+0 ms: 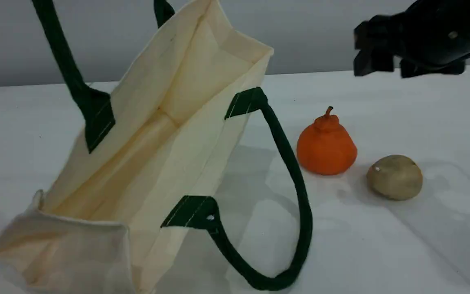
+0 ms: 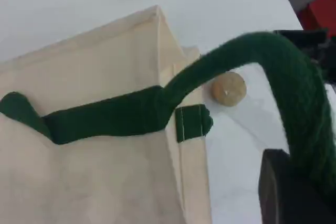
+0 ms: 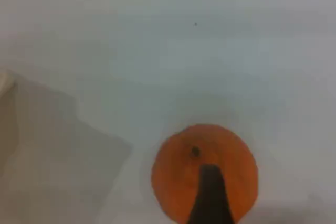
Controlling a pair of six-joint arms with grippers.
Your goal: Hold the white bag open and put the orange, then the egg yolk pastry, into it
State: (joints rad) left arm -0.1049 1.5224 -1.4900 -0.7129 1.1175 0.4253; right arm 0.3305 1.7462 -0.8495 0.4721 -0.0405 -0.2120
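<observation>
Scene view. The white bag (image 1: 169,134) stands tilted on the white table (image 1: 422,245) at left, its mouth gaping toward the camera. One dark green handle (image 1: 65,61) rises taut out of the top edge; the other handle (image 1: 296,192) droops in a loop down the bag's right side onto the table. The orange (image 1: 327,145) sits upright, stem up, just right of that loop. The egg yolk pastry (image 1: 395,177) lies near the orange, on its right and slightly nearer the camera. The right gripper (image 1: 375,51) hangs above and behind both, jaws parted and holding nothing.

Left wrist view. The left gripper (image 2: 294,192) is closed on the raised handle (image 2: 294,87), which arches up from the bag's wall (image 2: 94,129). A green tab (image 2: 193,123) of the far handle marks the far rim; beyond it the pastry (image 2: 229,88) rests on the table.

Right wrist view. One dark fingertip (image 3: 211,195) of the right gripper shows at the bottom edge, directly over the orange (image 3: 178,177), seen from above with its stem at centre. The view is blurred; contact cannot be judged.
</observation>
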